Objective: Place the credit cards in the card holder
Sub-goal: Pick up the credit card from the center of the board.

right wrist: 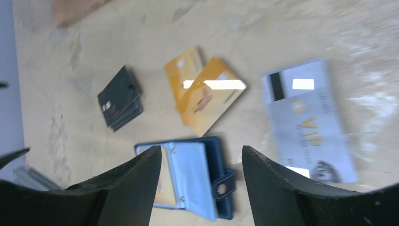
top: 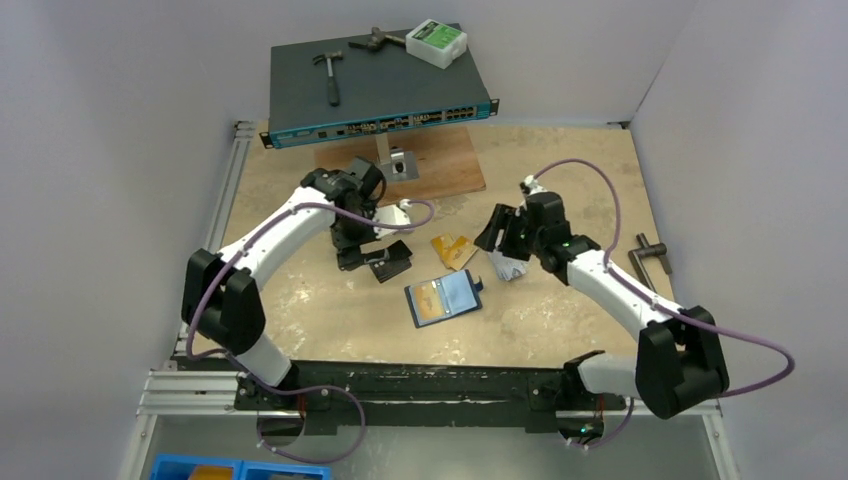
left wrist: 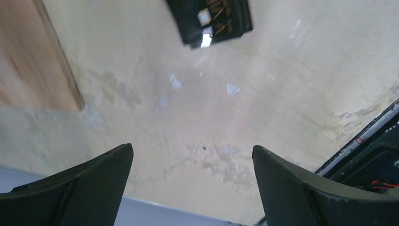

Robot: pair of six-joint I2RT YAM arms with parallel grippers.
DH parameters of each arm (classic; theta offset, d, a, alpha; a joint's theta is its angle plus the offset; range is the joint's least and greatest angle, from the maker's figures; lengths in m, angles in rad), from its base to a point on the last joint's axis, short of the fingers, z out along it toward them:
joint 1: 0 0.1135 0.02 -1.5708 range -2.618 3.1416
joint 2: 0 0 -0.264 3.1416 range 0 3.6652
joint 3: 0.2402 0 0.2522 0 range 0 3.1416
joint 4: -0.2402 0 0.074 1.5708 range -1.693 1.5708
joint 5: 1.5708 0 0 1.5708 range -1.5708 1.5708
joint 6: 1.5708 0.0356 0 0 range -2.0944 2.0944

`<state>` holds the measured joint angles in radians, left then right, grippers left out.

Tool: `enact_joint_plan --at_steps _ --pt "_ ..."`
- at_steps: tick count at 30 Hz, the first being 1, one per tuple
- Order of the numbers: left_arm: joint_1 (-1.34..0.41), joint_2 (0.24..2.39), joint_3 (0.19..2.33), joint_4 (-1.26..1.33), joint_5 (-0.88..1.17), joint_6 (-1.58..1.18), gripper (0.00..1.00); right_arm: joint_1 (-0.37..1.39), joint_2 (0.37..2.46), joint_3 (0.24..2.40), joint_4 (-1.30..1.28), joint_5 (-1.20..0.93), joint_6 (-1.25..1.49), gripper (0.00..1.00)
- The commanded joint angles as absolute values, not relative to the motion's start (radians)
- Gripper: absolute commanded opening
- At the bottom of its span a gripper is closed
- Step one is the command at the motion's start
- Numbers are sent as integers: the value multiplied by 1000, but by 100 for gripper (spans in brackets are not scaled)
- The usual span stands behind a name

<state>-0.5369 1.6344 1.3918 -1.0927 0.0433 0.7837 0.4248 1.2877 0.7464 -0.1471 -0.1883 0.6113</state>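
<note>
The card holder (top: 443, 298) lies open near the table's middle, light blue inside, with an orange card in its left half; in the right wrist view the card holder (right wrist: 193, 176) shows its snap tab. Two orange-gold cards (top: 452, 249) (right wrist: 204, 92) overlap behind it. Silver-grey cards (top: 508, 267) (right wrist: 308, 122) lie to their right. A black card stack (top: 390, 262) (left wrist: 211, 21) (right wrist: 120, 98) lies left. My left gripper (top: 356, 250) (left wrist: 193, 155) is open and empty beside the black stack. My right gripper (top: 500, 232) (right wrist: 201, 153) hovers open by the silver-grey cards, holding nothing.
A network switch (top: 380, 95) stands at the back with a hammer (top: 328, 75) and a white-green box (top: 436, 43) on it. A wooden board (top: 430, 160) with a metal bracket (top: 398, 165) lies before it. A metal tool (top: 650, 262) rests at the right edge.
</note>
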Motion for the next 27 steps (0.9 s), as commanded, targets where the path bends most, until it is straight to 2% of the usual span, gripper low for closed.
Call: enact_joint_plan --at_steps 1,5,6,11,15,22,27 --pt "-477 1481 1364 -1120 -151 645 100 330 1245 819 -273 -105 529 68" --pt "-436 1277 1348 -1025 -278 535 100 294 1220 815 -296 -61 537 97" --pt "-422 1242 1335 -1020 -282 513 100 280 1215 808 -294 -64 541 99" --pt "-417 1163 1357 -1204 -165 436 100 192 1214 762 -280 -111 539 99" --pt "-415 1085 1350 -1252 -65 418 100 181 1206 713 -282 -51 524 99" --pt "-416 1044 1244 -1124 -38 406 100 181 1190 634 -239 -53 538 99" --pt "-435 1114 1255 -1043 -5 406 100 181 1293 649 -218 -78 545 95"
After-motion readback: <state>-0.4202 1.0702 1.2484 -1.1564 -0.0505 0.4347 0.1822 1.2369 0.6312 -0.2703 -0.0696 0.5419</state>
